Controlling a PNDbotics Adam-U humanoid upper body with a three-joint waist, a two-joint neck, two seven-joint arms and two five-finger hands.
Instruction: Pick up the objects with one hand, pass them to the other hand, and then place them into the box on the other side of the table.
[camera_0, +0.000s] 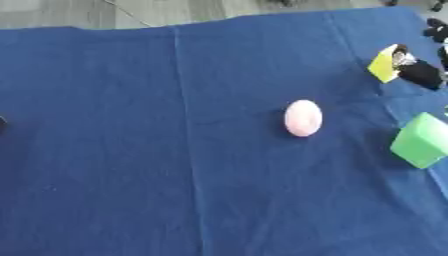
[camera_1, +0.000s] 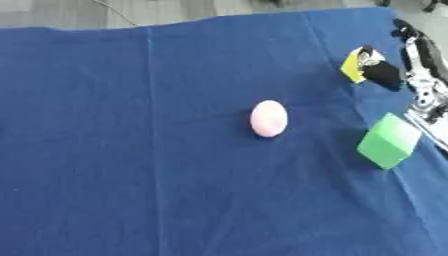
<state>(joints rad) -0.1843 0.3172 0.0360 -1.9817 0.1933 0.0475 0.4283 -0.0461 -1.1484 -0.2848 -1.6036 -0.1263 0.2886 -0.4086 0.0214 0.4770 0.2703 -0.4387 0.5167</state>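
Note:
A pink ball (camera_0: 303, 118) lies on the blue cloth (camera_0: 175, 150) near the middle. To its right a green block (camera_1: 388, 140) sits tilted near the cloth's right edge. At the upper right my right hand (camera_1: 382, 73) comes in from the right side, its black fingers curled on a small yellow object (camera_1: 353, 65) held just over the cloth. A dark sliver (camera_0: 2, 123) at the left edge may be my left hand; too little of it shows to read. No box is in view.
The cloth covers the whole table, with a long crease (camera_0: 179, 100) running front to back left of centre. Grey floor (camera_0: 87, 12) shows beyond the far edge. The silver and black forearm (camera_1: 423, 80) runs along the right border above the green block.

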